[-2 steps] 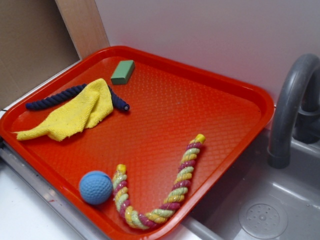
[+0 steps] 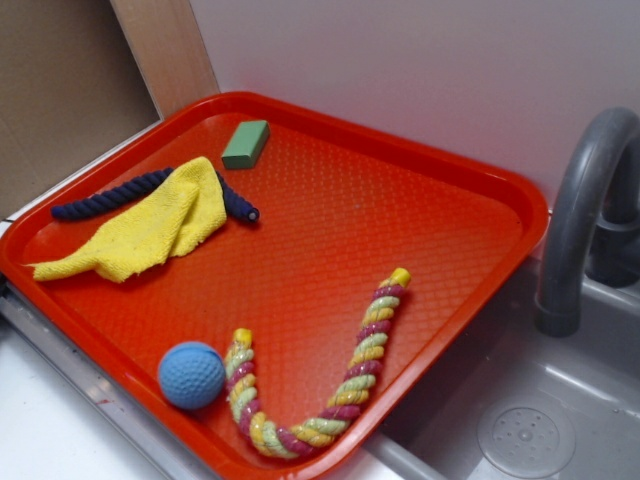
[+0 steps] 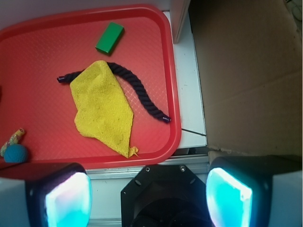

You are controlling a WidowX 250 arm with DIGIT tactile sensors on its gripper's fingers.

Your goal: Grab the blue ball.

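Observation:
The blue ball [image 2: 191,375] is a small light-blue dimpled sphere near the front edge of the red tray [image 2: 470,180], just left of the multicoloured rope [image 2: 345,385]. In the wrist view the blue ball [image 3: 15,153] shows at the far left, by the tray's near rim. My gripper [image 3: 149,196] does not show in the exterior view. In the wrist view it is open and empty, high above the tray's near edge, its two pads [image 3: 68,201] glowing cyan and far apart.
A yellow cloth [image 2: 150,230] lies over a dark navy rope [image 2: 100,200] at the tray's left. A green block [image 2: 245,144] sits at the back. A grey faucet [image 2: 585,210] and sink [image 2: 520,430] are on the right, a cardboard panel [image 3: 246,71] beside the tray.

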